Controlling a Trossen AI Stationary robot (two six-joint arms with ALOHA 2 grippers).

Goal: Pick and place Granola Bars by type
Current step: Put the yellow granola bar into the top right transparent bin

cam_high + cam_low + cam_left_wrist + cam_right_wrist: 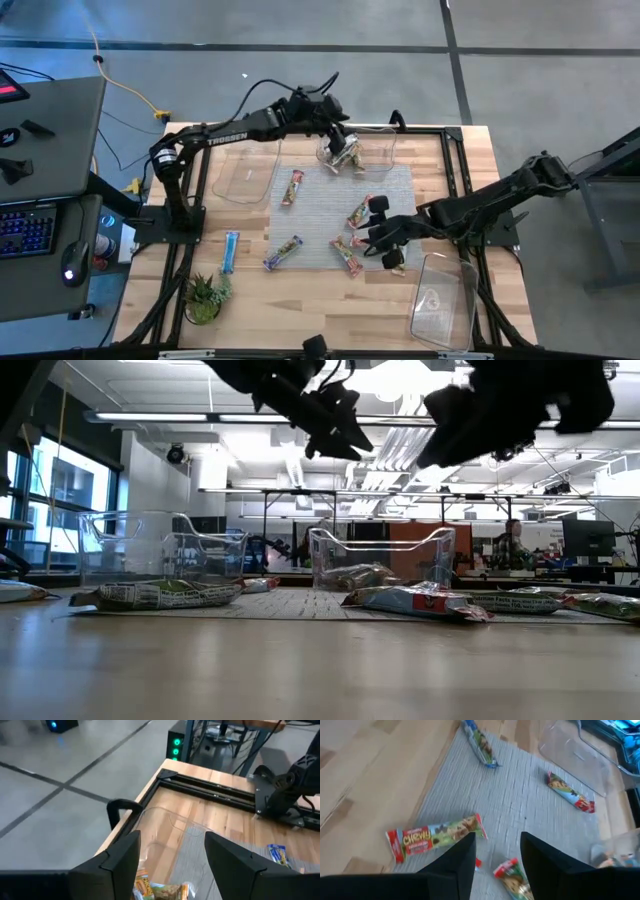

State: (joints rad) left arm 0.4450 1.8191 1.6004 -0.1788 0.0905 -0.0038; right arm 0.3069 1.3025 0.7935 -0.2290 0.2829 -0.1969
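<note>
Left tool point(345, 152) reaches far forward, fingers apart; right tool point(375, 233) hovers midway, fingers apart.

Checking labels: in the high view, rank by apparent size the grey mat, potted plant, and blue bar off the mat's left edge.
1. grey mat
2. potted plant
3. blue bar, roughly as long as the plant is wide, but far thinner

A red-ended bar point(436, 839) printed "Chewy" in yellow is lying just ahead of the black right gripper point(496, 851); beyond it, a blue-edged bar point(479, 743) is showing on the grey mat point(520, 795).
</note>
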